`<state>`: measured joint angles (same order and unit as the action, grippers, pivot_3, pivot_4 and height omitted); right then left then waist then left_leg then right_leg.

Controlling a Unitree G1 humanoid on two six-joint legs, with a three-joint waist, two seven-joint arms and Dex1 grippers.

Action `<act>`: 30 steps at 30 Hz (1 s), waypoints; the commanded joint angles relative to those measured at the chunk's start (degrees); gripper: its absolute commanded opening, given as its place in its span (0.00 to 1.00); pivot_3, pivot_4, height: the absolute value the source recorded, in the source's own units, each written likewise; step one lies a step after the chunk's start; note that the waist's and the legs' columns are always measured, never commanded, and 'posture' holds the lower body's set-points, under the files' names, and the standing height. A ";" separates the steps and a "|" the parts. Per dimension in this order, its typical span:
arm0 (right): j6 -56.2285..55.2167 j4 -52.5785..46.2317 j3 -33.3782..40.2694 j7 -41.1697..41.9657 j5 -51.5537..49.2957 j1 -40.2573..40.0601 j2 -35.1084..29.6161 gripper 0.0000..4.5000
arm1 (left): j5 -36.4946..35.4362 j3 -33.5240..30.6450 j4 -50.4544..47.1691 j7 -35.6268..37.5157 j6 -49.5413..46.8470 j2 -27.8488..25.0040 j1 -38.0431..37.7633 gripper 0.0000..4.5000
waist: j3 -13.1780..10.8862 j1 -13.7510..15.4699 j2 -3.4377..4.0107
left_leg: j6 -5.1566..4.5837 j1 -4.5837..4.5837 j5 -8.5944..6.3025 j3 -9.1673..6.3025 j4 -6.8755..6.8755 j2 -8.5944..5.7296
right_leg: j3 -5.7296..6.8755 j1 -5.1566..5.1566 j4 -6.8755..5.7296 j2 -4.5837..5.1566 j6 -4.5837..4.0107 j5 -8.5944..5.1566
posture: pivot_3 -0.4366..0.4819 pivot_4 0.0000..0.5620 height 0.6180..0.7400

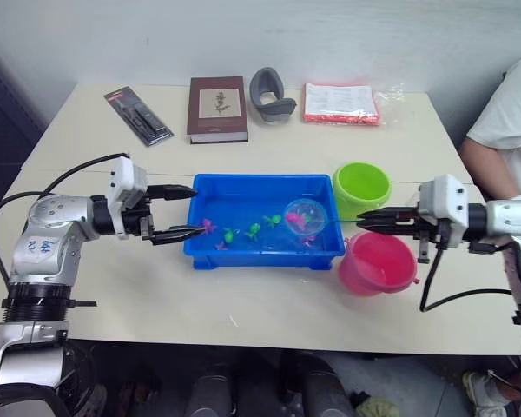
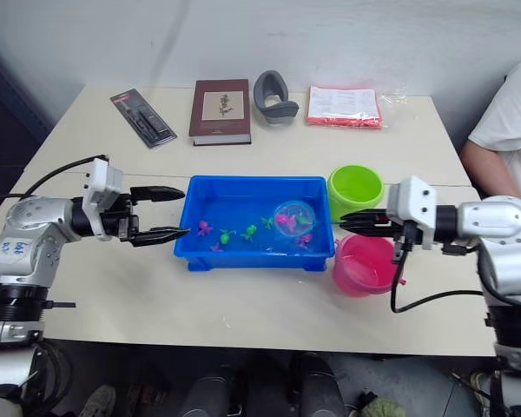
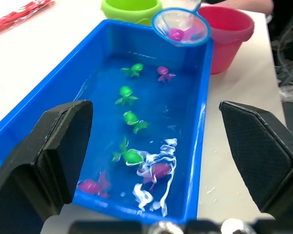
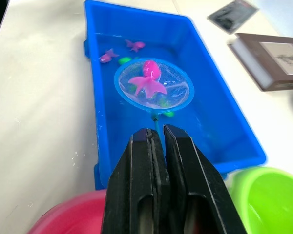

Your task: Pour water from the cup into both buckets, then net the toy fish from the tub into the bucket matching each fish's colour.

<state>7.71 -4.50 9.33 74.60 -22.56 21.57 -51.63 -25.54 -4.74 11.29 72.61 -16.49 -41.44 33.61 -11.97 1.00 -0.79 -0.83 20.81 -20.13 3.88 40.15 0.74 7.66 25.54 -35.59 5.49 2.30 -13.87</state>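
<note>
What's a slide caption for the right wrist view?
Right tool, shut on the net handle, holds a pink fish above the blue tub, pink and green buckets nearby.

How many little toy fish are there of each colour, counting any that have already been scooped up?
Green fish: 4
Pink fish: 4, one of them in the net
Total: 8

The blue tub [image 1: 262,257] holds green and pink toy fish [image 1: 231,234] in water. Right of it stand the green bucket [image 1: 361,188], farther, and the pink bucket [image 1: 378,263], nearer.
</note>
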 commanded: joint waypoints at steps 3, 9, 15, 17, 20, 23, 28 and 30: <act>1.09 -7.92 13.49 -2.89 -4.83 -9.03 -1.97 0.00 | -0.99 2.01 -1.08 0.88 -0.58 2.78 3.60 0.99 | 0.00 0.60 0.00 | -0.01 -0.06 0.00 0.07 -0.02 -0.01 | -0.07 -0.02 -0.01 -0.01 0.01 0.00 | 0.48 0.27 1.00; -0.91 -16.57 30.65 -6.22 -4.04 -27.60 2.21 0.00 | -0.71 4.30 0.57 0.61 -1.29 7.45 5.99 0.99 | 0.04 1.62 -0.07 | -0.03 -0.12 -0.02 0.05 -0.06 -0.03 | -0.08 -0.12 0.07 -0.05 0.03 0.02 | 0.48 0.27 1.00; -17.05 -16.31 36.19 -9.18 3.93 -39.16 9.50 0.00 | -0.17 6.53 1.32 1.79 -1.54 10.24 6.72 0.99 | 0.05 1.51 -0.07 | -0.05 -0.39 -0.03 0.24 -0.14 -0.04 | -0.33 -0.21 0.13 -0.08 0.08 0.04 | 0.48 0.27 1.00; -23.14 -14.95 36.07 -10.23 6.26 -41.35 11.60 0.00 | 0.15 6.93 1.58 1.98 -1.12 10.72 6.73 0.99 | 0.05 1.03 -0.07 | -0.03 -0.50 -0.04 0.33 -0.18 -0.01 | -0.44 -0.27 0.18 -0.12 0.08 0.04 | 0.48 0.27 1.00; -35.20 -11.39 35.77 -12.40 10.42 -43.20 13.93 0.00 | 0.32 7.13 1.73 2.10 -0.68 11.16 6.71 0.99 | 0.05 0.36 -0.08 | -0.03 -0.61 -0.04 0.47 -0.18 -0.02 | -0.63 -0.28 0.11 -0.10 0.08 0.04 | 0.48 0.27 1.00; -49.95 -6.39 35.31 -15.42 16.86 -44.59 14.81 0.00 | 0.54 7.21 1.99 2.12 -0.23 11.50 6.68 0.99 | 0.06 0.18 -0.10 | 0.01 -0.69 -0.05 0.55 -0.19 0.02 | -0.75 -0.29 0.08 -0.16 0.08 0.04 | 0.48 0.27 1.00; -67.92 -1.94 39.71 -28.31 35.21 -41.72 17.52 0.00 | 1.04 7.44 2.56 1.64 0.47 12.28 6.42 0.99 | 0.06 0.23 -0.10 | 0.03 -0.74 -0.05 0.65 -0.20 0.01 | -0.90 -0.27 0.05 -0.16 0.08 0.04 | 0.48 0.27 1.00; -71.20 -2.08 40.68 -32.74 41.55 -40.32 18.09 0.00 | 1.11 7.36 2.58 1.39 0.52 12.58 6.42 0.99 | 0.06 0.22 -0.10 | 0.04 -0.75 -0.05 0.70 -0.21 0.01 | -0.98 -0.27 0.04 -0.16 0.08 0.04 | 0.48 0.27 1.00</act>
<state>-59.63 -5.98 47.35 46.37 14.28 -19.29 -33.59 -24.52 2.87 14.39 74.31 -16.66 -29.06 39.59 -11.91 1.22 -0.88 -0.78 20.06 -20.18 4.59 39.95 0.75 6.67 25.27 -35.56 5.32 2.37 -13.83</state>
